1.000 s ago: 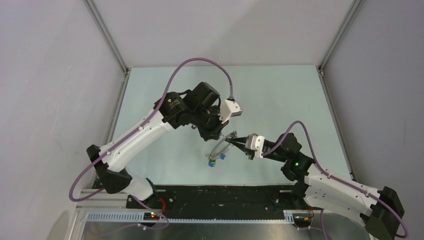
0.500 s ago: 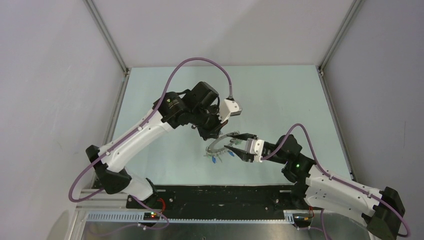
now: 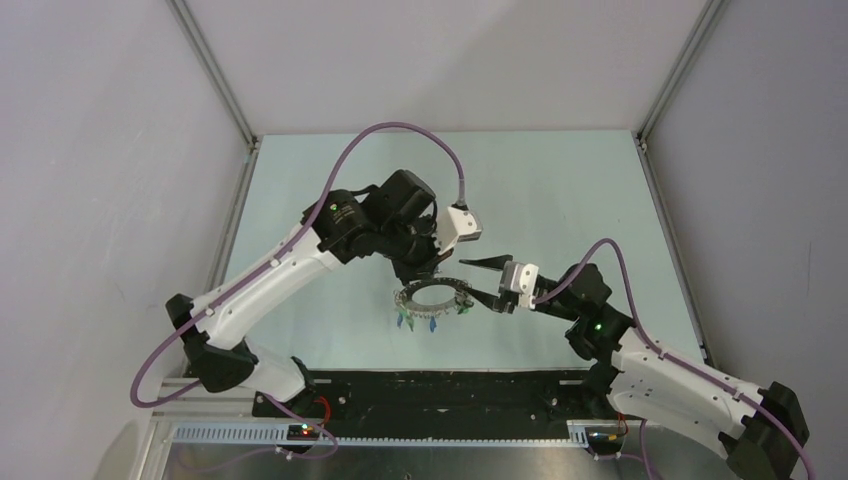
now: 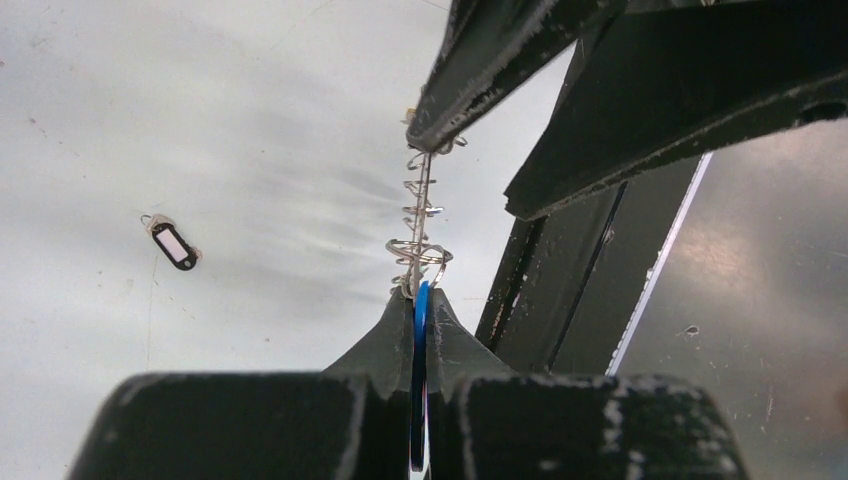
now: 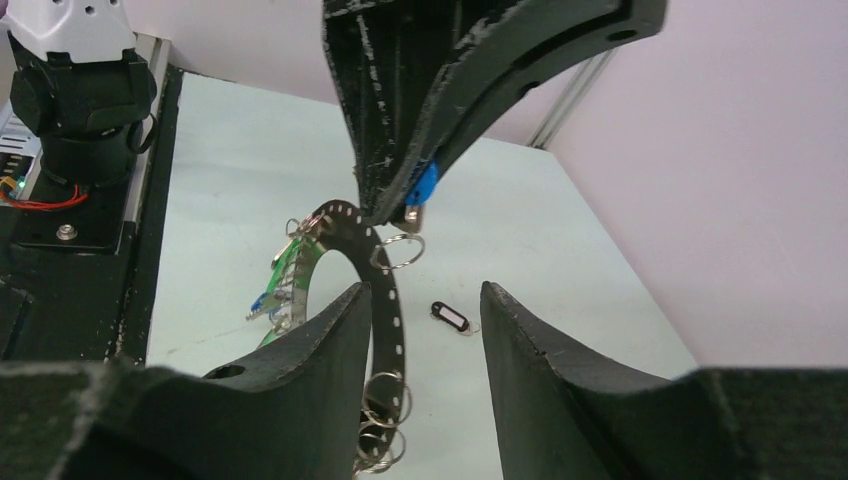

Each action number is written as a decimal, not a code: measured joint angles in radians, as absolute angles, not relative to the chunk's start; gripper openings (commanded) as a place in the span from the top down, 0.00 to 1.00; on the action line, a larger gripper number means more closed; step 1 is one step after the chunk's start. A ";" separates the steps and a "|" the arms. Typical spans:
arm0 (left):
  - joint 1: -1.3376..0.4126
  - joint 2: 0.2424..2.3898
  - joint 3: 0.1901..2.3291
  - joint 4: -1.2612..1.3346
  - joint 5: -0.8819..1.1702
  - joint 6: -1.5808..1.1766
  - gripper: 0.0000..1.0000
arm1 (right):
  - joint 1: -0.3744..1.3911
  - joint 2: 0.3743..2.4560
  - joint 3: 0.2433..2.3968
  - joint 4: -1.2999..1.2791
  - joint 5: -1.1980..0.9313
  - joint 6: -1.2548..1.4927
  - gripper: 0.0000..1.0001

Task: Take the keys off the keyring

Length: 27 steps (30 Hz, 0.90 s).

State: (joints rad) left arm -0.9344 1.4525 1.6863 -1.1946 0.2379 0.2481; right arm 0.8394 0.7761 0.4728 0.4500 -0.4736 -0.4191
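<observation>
Nearest, right gripper (image 5: 425, 295): fingers spread wide, holding nothing; the hoop's near arc passes between them, just beside one finger, contact not discernible. Keyring (image 5: 388, 290): one flat dark-grey hoop, perforated round its band, strung with small wire split rings; held clear of the pale table (image 3: 560, 190), roughly mid-width, between the two grippers. Keys (image 5: 278, 290): small, green and blue heads, hanging in a cluster off the side of the hoop towards the black strip (image 3: 450, 385) at the table's near edge. Orientation: in the top view a near-level oval, longer left to right; edge-on in the left wrist view, running straight from the left fingertips towards the right gripper. Left gripper (image 4: 417, 305): closed tight on a blue-headed key (image 4: 419, 350) at the hoop's rim. Beyond: black tag (image 5: 450, 317) lying flat on the table, apart from the hoop; side walls well apart.
</observation>
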 measured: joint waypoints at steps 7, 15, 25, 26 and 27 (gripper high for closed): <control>-0.961 1.424 1.656 -1.196 0.236 0.290 1.00 | 0.801 0.818 0.542 0.425 -0.533 -0.393 0.54; -0.984 1.396 1.653 -1.195 0.220 0.333 1.00 | 0.802 0.874 0.570 0.422 -0.597 -0.377 0.56; -1.007 1.365 1.653 -1.200 0.213 0.388 1.00 | 0.829 0.906 0.570 0.430 -0.627 -0.361 0.56; -1.009 1.365 1.653 -1.200 0.212 0.393 1.00 | 0.831 0.907 0.570 0.433 -0.627 -0.359 0.56; -1.010 1.365 1.653 -1.201 0.212 0.394 1.00 | 0.834 0.909 0.570 0.437 -0.628 -0.358 0.55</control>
